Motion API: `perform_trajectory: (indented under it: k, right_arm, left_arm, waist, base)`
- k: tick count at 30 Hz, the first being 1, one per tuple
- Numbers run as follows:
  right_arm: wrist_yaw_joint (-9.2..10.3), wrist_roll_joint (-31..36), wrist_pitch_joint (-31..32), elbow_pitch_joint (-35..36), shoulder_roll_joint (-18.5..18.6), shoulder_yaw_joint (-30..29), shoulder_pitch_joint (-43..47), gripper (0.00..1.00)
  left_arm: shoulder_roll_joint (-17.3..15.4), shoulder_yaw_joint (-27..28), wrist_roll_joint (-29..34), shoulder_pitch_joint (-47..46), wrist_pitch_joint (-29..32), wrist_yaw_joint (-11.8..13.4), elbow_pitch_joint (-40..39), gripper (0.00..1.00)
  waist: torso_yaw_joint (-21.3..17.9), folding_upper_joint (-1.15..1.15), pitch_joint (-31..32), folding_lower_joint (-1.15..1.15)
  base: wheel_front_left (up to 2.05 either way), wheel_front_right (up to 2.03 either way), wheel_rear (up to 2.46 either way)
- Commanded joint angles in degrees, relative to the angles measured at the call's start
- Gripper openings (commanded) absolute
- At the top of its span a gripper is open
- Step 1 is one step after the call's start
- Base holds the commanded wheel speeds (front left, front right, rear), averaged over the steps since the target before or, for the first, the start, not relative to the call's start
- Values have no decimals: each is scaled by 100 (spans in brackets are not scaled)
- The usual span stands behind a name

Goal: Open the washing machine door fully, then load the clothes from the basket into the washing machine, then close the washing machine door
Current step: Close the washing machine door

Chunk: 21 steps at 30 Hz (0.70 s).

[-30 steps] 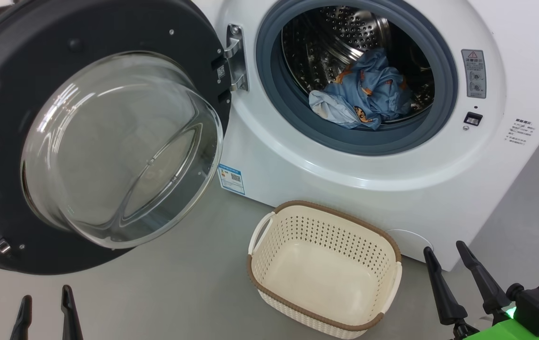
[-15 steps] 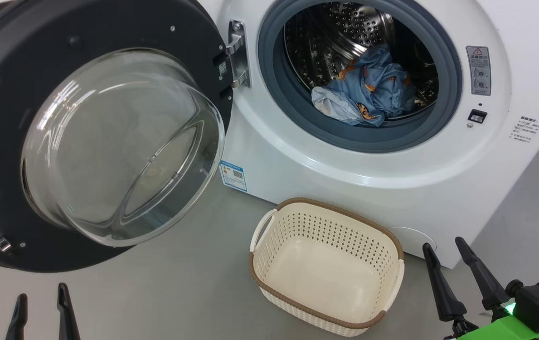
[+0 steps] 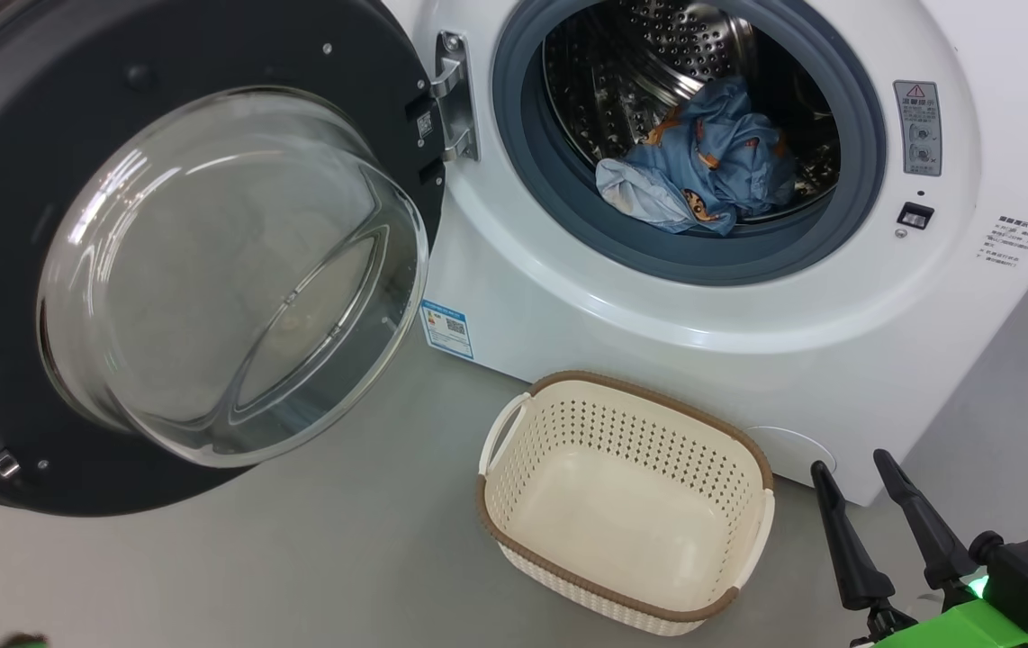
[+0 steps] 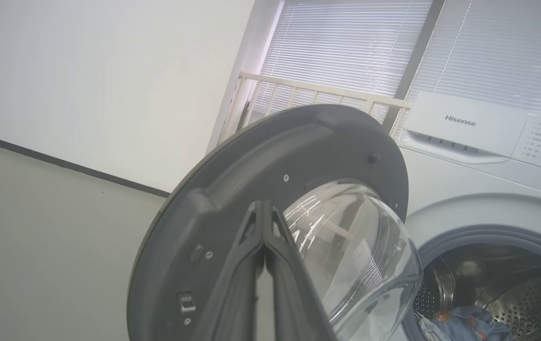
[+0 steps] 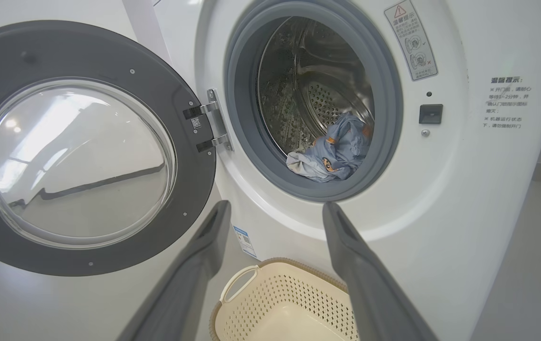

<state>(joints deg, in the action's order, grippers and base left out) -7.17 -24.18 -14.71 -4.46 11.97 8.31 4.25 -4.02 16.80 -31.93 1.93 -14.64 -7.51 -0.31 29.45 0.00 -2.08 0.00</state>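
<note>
The washing machine [image 3: 658, 324] stands with its door [image 3: 118, 108] swung wide to the left, glass bowl facing me. The light blue clothes [image 3: 703, 171] lie bunched in the steel drum, just behind the grey gasket. On the floor in front sits the cream basket [image 3: 658, 396], with nothing inside. My right gripper [image 3: 849, 461] is open at the lower right, beside the basket and apart from it. In the left wrist view my left gripper [image 4: 263, 208] is shut on nothing, its fingers pointing at the door [image 4: 232, 199] from a distance. The right wrist view looks past the right gripper [image 5: 276, 206] at the clothes [image 5: 332, 151].
Grey floor spreads below the door and to the left of the basket. A white wall with a dark baseboard [image 4: 62, 163] runs behind the door, and a pale railing [image 4: 322, 92] stands before blinds. The machine's control panel [image 4: 464, 123] is above the drum.
The left gripper's two fingers, apart at the head view's lower left before, have left that spot and are now shut. The camera shifted slightly. The right gripper barely moved.
</note>
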Motion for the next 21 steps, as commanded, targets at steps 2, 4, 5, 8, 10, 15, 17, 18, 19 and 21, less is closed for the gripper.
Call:
perform_trajectory:
  k: [2, 4, 5, 8, 10, 15, 17, 18, 19, 21]
  right_arm:
    - [-32, 10, -29, 140, 132, 83, -172, 100]
    - [-32, 11, -29, 142, 137, 82, -185, 100]
    - [-32, 13, -29, 143, 137, 83, -189, 100]
    - [-32, 28, -29, 156, 130, 86, -194, 100]
    - [-32, 37, -29, 171, 129, 79, -191, 100]
    - [-32, 56, -29, 199, 154, 72, -217, 100]
    - [-32, 61, -29, 207, 178, 56, -233, 100]
    - [-32, 63, -29, 213, 192, 51, -241, 100]
    - [-32, 65, -29, 219, 207, 48, -250, 100]
    - [-32, 67, -29, 232, 234, 40, -266, 100]
  left_arm:
    - [-567, 399, -642, -598, -36, 2, -220, 0]
    - [-866, 543, -1177, -895, -36, 2, -122, 0]
    - [-1049, 597, -1443, -1041, -35, 2, -20, 0]
    - [-1635, 731, -2189, -1508, 88, 2, 450, 0]
    - [-1952, 824, -2683, -1854, 243, 2, 877, 0]
    - [-2575, 845, -3446, -2470, 779, 2, 1818, 0]
    - [-2799, 762, -3813, -2763, 1251, 2, 2294, 0]
    - [-2925, 743, -3921, -2892, 1419, 2, 2517, 0]
    - [-3020, 736, -4057, -3036, 1579, 2, 2721, 0]
    - [-3187, 674, -4319, -3294, 1973, 2, 3062, 0]
  waist:
    - [8, 0, -33, 0]
    - [8, 0, -49, 0]
    - [7, 0, -56, 0]
    - [5, 0, -91, 0]
    - [4, 0, -123, 0]
    - [-33, 0, -232, 0]
    - [-45, 0, -279, 0]
    - [-52, 0, -307, 0]
    - [-58, 0, -329, 0]
    - [-67, 0, -376, 0]
  base:
    - [0, 0, 0]
    - [0, 0, 0]
    - [0, 0, 0]
    - [0, 0, 0]
    - [0, 0, 0]
    - [0, 0, 0]
    - [0, 0, 0]
    - [0, 0, 0]
    - [0, 0, 0]
    - [0, 0, 0]
